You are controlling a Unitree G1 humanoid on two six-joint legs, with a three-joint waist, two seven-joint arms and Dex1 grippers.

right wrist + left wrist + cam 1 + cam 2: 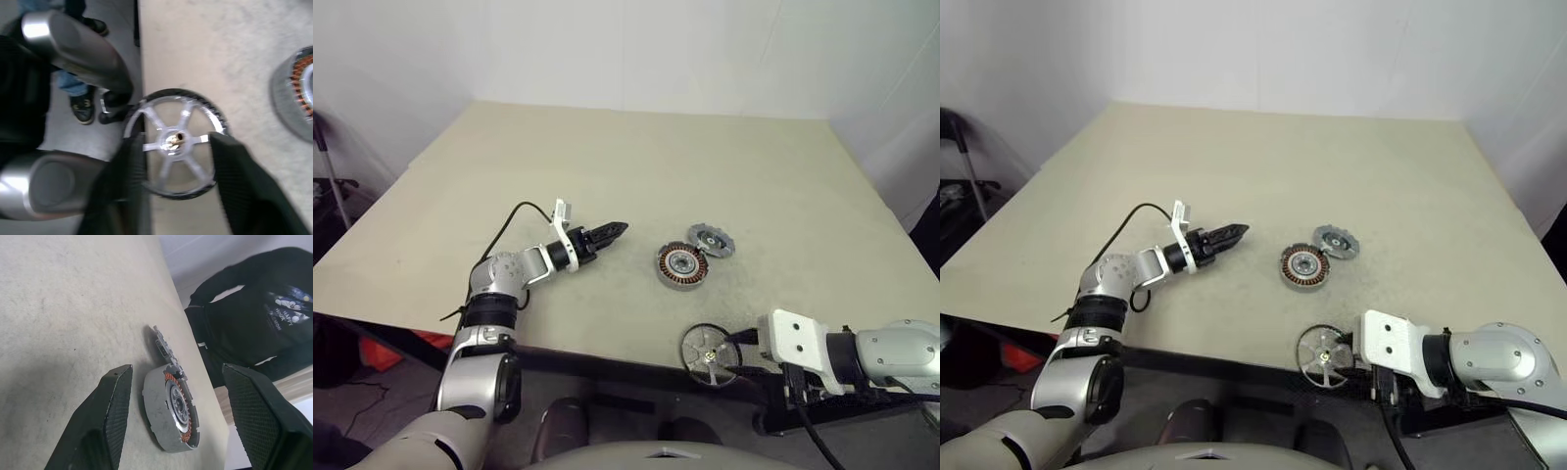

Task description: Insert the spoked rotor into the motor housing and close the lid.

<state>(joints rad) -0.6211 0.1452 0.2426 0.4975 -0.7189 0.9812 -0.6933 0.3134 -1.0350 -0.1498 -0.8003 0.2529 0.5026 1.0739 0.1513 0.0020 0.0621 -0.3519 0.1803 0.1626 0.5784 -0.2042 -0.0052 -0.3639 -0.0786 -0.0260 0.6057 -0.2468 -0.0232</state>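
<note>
The motor housing [681, 264], a metal ring with coppery windings, lies flat near the middle of the table. Touching its far right side lies the lid [710, 239], a grey toothed-edge disc. My left gripper [612, 232] hovers level to the housing's left, open and pointing at it with a gap between; the left wrist view shows the housing [171, 416] beyond the fingers. The spoked rotor [708, 354] lies at the table's front edge, partly over it. My right gripper [742, 354] is at the rotor's right side, open, with its fingers [239, 191] reaching over the rotor [171, 142].
The beige table [607, 166] stretches far back to white walls. Its front edge runs just under the rotor. A person in a dark top [254, 318] stands beyond the table's right side, and someone else's shoes [83, 107] show on the floor below the front edge.
</note>
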